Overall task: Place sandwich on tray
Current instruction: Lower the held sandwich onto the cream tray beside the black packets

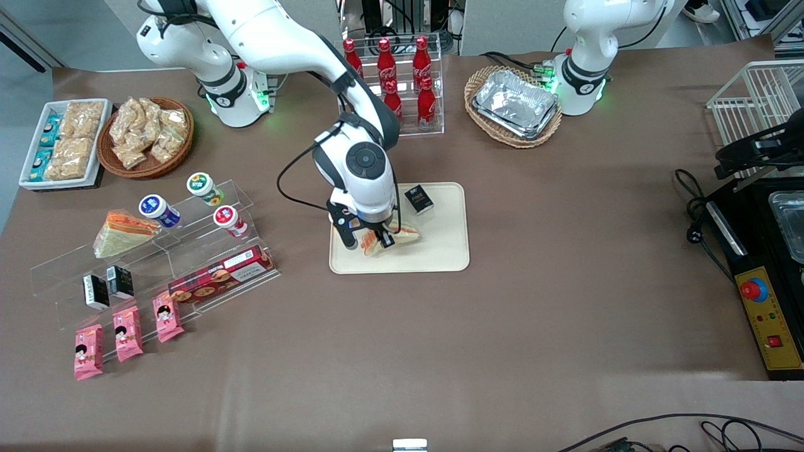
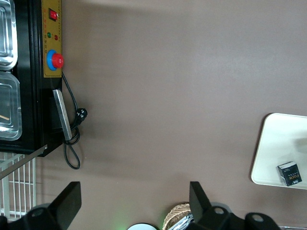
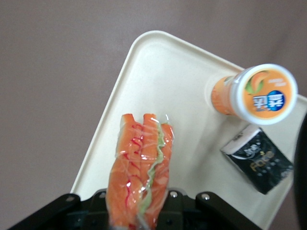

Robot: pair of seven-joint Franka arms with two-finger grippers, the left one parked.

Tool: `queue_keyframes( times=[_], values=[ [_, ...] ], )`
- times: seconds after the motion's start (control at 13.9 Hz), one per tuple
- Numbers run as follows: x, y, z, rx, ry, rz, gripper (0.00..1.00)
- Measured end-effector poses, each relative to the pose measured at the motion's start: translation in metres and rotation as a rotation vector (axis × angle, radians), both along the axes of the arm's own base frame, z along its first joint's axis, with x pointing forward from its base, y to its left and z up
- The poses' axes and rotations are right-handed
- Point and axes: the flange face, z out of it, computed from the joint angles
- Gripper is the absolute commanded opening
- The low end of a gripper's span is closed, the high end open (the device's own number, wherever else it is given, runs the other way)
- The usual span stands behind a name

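The sandwich [image 1: 394, 237] [image 3: 142, 167], a slim wrapped wedge with orange-red filling and a green strip, hangs low over the cream-beige tray [image 1: 440, 251] [image 3: 163, 81], near the tray's corner closest to the front camera on the working arm's side. My right gripper [image 1: 372, 240] is shut on it from above, and its fingers are mostly hidden by the wrap. I cannot tell whether the sandwich touches the tray. A small black box [image 1: 419, 198] [image 3: 257, 159] and a white-capped orange bottle [image 3: 259, 94] stand on the tray, farther from the front camera than the sandwich.
A bigger triangular sandwich [image 1: 123, 233] lies on clear acrylic steps [image 1: 207, 251] toward the working arm's end, with small jars, a biscuit box [image 1: 221, 275] and pink packets [image 1: 128, 334]. A cola bottle rack [image 1: 402, 75] and a basket of foil trays [image 1: 514, 105] stand near the arms' bases.
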Motion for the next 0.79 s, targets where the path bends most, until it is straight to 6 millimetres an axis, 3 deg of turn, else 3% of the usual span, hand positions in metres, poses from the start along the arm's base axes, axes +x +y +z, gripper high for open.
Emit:
queue_keyframes(
  times=[0.79],
  values=[
    [0.007, 0.01, -0.037, 0.012, -0.032, -0.117, 0.0]
  ],
)
